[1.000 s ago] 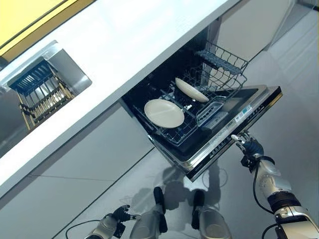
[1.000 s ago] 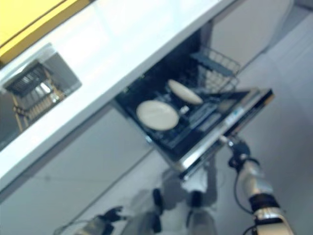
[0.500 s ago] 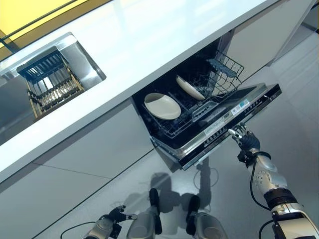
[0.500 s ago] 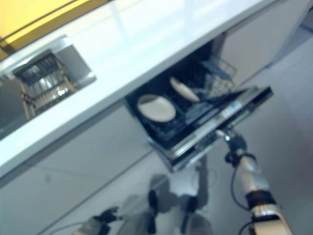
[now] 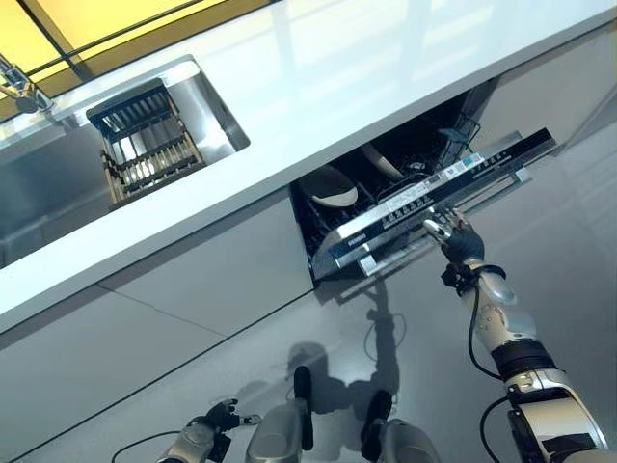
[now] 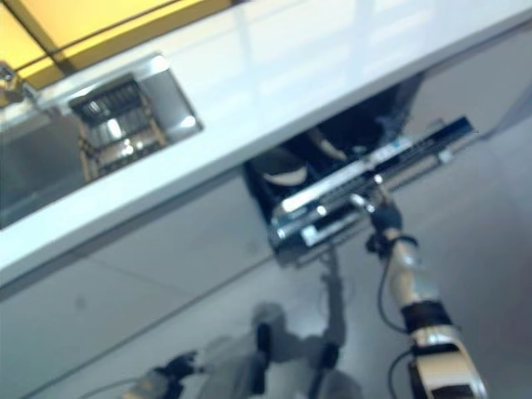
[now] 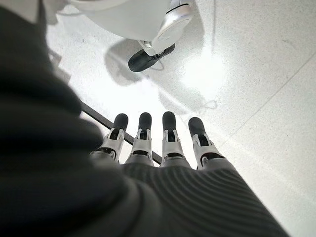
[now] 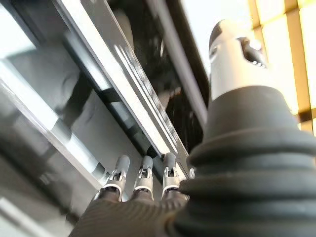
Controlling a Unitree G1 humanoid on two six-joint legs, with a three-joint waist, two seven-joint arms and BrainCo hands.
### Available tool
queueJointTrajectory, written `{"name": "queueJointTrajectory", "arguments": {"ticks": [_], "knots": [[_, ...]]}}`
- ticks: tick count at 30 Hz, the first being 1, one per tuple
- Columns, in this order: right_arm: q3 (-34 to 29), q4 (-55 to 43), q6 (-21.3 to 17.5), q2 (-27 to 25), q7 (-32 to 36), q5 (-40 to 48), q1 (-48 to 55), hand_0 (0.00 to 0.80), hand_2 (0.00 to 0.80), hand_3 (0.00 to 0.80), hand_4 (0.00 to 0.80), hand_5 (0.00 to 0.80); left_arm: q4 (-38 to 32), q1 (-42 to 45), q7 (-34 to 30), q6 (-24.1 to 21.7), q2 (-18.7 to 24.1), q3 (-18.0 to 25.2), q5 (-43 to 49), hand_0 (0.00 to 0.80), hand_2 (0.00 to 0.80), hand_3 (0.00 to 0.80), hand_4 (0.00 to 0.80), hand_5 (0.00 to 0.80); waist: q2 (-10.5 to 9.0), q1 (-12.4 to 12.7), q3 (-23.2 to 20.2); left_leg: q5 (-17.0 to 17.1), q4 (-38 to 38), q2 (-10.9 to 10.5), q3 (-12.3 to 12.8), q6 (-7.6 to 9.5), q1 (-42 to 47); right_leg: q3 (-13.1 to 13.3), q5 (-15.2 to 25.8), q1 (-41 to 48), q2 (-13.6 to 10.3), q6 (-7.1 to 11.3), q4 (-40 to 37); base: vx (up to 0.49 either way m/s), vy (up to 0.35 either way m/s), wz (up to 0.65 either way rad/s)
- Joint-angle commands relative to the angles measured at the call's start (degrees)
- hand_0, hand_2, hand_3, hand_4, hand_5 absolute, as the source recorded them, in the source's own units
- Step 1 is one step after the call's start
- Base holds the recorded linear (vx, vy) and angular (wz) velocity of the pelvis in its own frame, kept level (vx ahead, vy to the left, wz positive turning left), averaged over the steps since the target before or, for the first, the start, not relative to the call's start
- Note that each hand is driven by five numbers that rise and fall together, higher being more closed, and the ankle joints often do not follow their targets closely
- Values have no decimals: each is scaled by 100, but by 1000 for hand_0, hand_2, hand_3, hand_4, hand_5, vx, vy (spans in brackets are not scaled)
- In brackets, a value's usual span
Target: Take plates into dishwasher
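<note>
The robot's right hand reaches up to the dishwasher door, its straight, relaxed fingers pressed flat against the door's outer face near the handle bar. It grasps nothing. The door stands partly raised, a gap open above it. Through that gap, just beyond and above the hand, two pale plates sit in the wire rack inside the dark cavity of the machine; one lies toward the sink side, the other leans further in.

The left hand hangs low near the floor, well apart from the dishwasher, fingers straight and loose, holding nothing.

Far from the right hand, set into the white counter, a sink holds a drying rack with no plates visible in it.

Judging by this, the loading looks finished: the plates are inside. What seems left is pushing the door fully shut.
</note>
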Motion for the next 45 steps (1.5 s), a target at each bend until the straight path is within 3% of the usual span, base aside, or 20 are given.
{"name": "queueJointTrajectory", "arguments": {"ticks": [1,24,31,33,35,37,40,43,45], "knots": [[628,-317,89,718,432,-216,-513,0,0,0,0,0,-39,138,-19,59,408,-144,123,0,0,0,0,0,-450,438,21,-1658,1081,-749,16,775,-142,599,-386,120,-570,124,644,79,39,16],[628,-428,29,738,295,-415,-185,0,0,0,0,0,22,333,-28,28,411,-57,263,0,0,0,0,0,-585,469,-244,-1941,1268,-878,-146,975,-47,760,-217,141,-646,179,984,61,32,15],[652,-376,53,691,205,-821,-139,0,0,0,0,0,67,316,-55,-12,440,-24,322,0,0,0,0,0,-649,467,-358,-1959,1220,-967,-325,1033,1,852,-111,205,-658,178,1124,38,28,4],[741,-326,188,545,125,-1454,-56,0,0,0,0,0,61,289,-95,-22,485,-10,328,0,0,0,0,0,-701,419,-408,-1959,1216,-1027,-448,1055,-4,1007,-31,215,-623,192,1251,-8,9,8],[840,-220,393,322,59,-2017,102,0,0,0,0,0,43,232,-109,-8,527,-24,356,0,0,0,0,0,-773,337,-452,-1959,1195,-1100,-615,1106,10,1346,123,160,-573,213,1522,-45,-9,33],[918,-107,694,38,22,-2482,367,0,0,0,0,0,-26,169,-164,14,602,-22,452,0,0,0,0,0,-866,192,-532,-1912,1145,-1202,-887,1157,-20,1804,323,-34,-482,225,1966,-116,-63,62],[883,209,934,-237,-6,-2501,827,0,0,0,0,0,-153,67,-263,56,738,-27,486,0,0,0,0,0,-976,4,-633,-1812,975,-1274,-1219,1177,21,2447,491,-377,-215,255,2493,-158,-110,104],[717,885,906,-227,-14,-2507,1184,0,0,0,0,0,-146,-32,-330,76,799,6,434,0,0,0,0,0,-1025,-103,-733,-1727,847,-1270,-1458,1156,80,2828,514,-515,65,275,2597,-207,-139,106],[641,1462,860,-84,-21,-2641,1357,0,0,0,0,0,-107,-74,-336,91,810,56,413,0,0,0,0,0,-1054,-124,-802,-1685,795,-1222,-1550,1129,118,2895,421,-479,195,289,2491,-267,-191,42]]}}
